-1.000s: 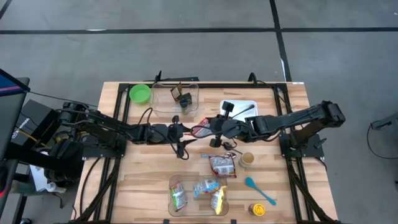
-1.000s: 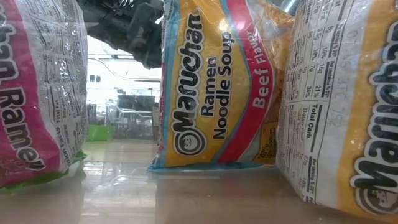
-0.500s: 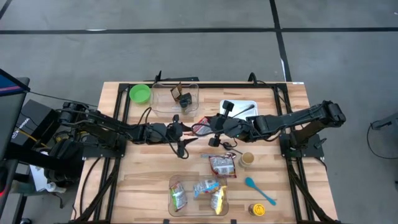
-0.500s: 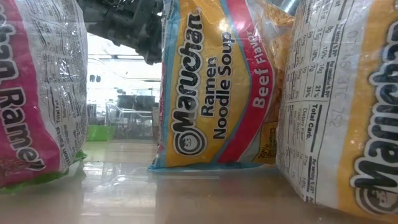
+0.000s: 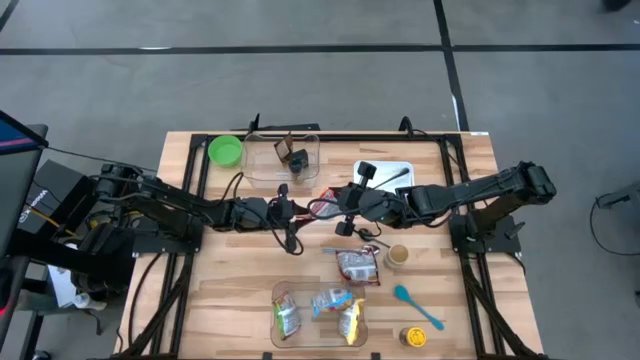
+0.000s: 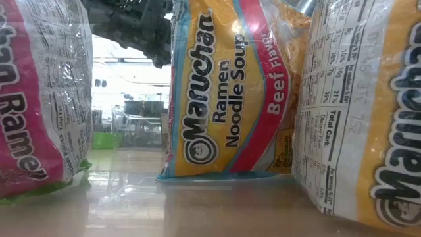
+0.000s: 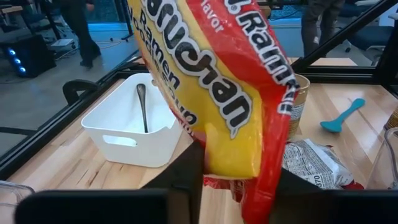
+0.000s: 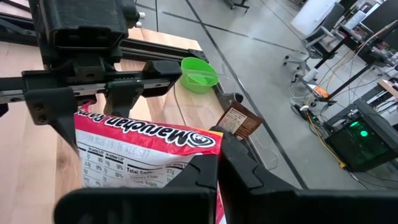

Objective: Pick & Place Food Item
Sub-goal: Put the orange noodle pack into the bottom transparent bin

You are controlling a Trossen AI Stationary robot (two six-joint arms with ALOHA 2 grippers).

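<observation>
A red and yellow ramen packet (image 5: 322,207) hangs above the table's middle between my two grippers. My left gripper (image 5: 300,211) comes at it from the table's left and is shut on one end. My right gripper (image 5: 341,208) comes from the right and is shut on the other end. The packet's yellow face (image 7: 217,93) fills the left wrist view. Its printed back (image 8: 137,158) shows in the right wrist view, with my left gripper (image 8: 93,109) beyond it. My left gripper has the packet's narrowed end (image 7: 231,167) between its two fingers, coming nearly level from the table's left. The wrapper is bent in there. The packet is clear of the table. My right gripper pinches the packet's opposite edge (image 8: 202,152) between its shut fingers (image 8: 242,168), slanting slightly down from the table's right. The packet stretches away from them toward the left gripper, lifted clear.
A clear bin (image 5: 318,312) at the near edge holds three ramen packets (image 6: 223,92). Another packet (image 5: 358,265), a cup (image 5: 398,256), a blue spoon (image 5: 417,305) and a jar (image 5: 412,337) lie right of centre. A green bowl (image 5: 225,150), a clear tub (image 5: 283,157) and a white bin (image 5: 385,175) stand at the back.
Both arms have stayed in place with the packet between them. My left gripper's fingers have drawn in on the packet's end.
</observation>
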